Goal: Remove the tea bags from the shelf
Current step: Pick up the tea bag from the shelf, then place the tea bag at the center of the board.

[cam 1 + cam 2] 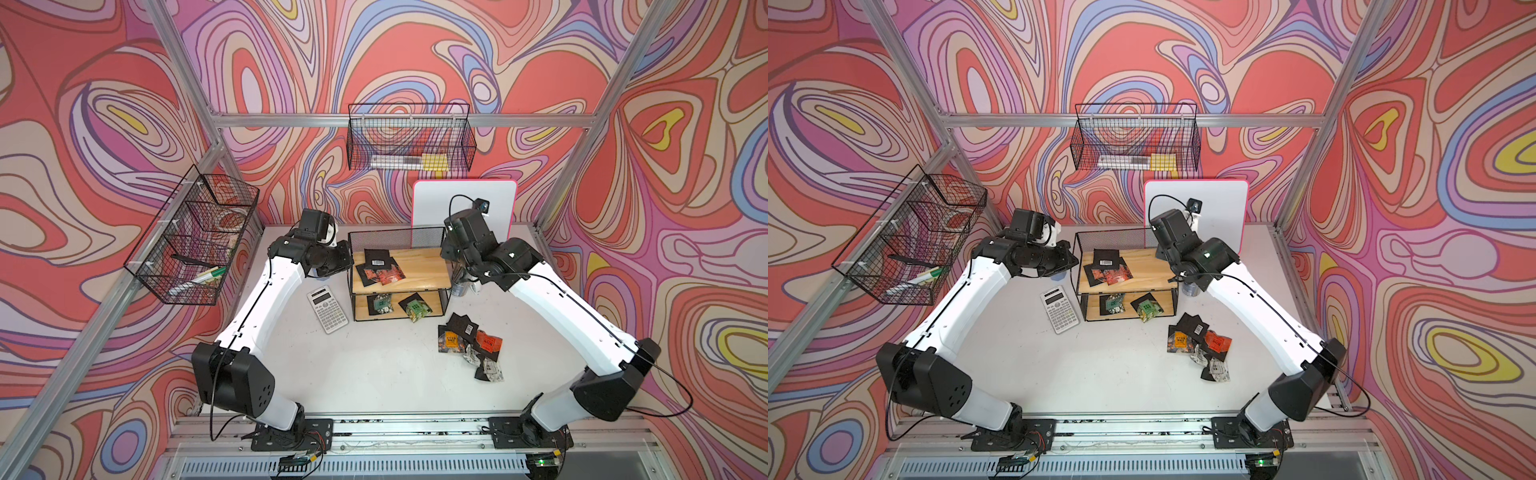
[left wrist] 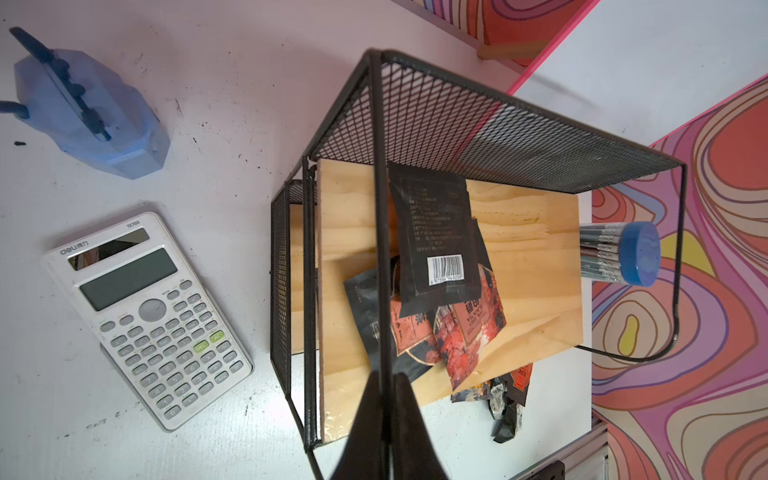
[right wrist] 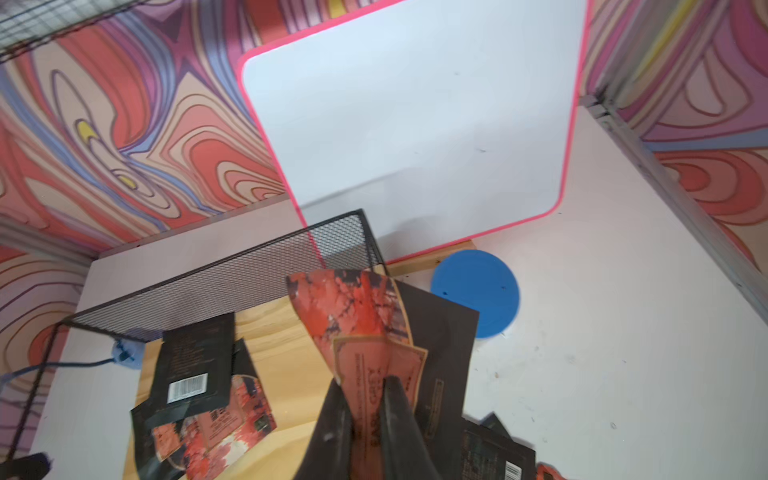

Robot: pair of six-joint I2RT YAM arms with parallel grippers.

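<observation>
With a heap of tea bags [image 1: 469,347] on the table [image 1: 374,374] beside the shelf [image 1: 428,270], the right gripper [image 3: 365,386] pinched a red sachet [image 3: 357,320] at its right end, the left gripper [image 2: 387,376] clamped its wire frame, and other sachets [image 1: 379,269] remained on both boards.

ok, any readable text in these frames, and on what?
"deli" and "TE703": top edge of the calculator.
"DEL", "AC": its green keys.
Barcode, digits unreadable: black tea bag on the shelf.
"EARL GREY": red tea bag in the right gripper.
</observation>
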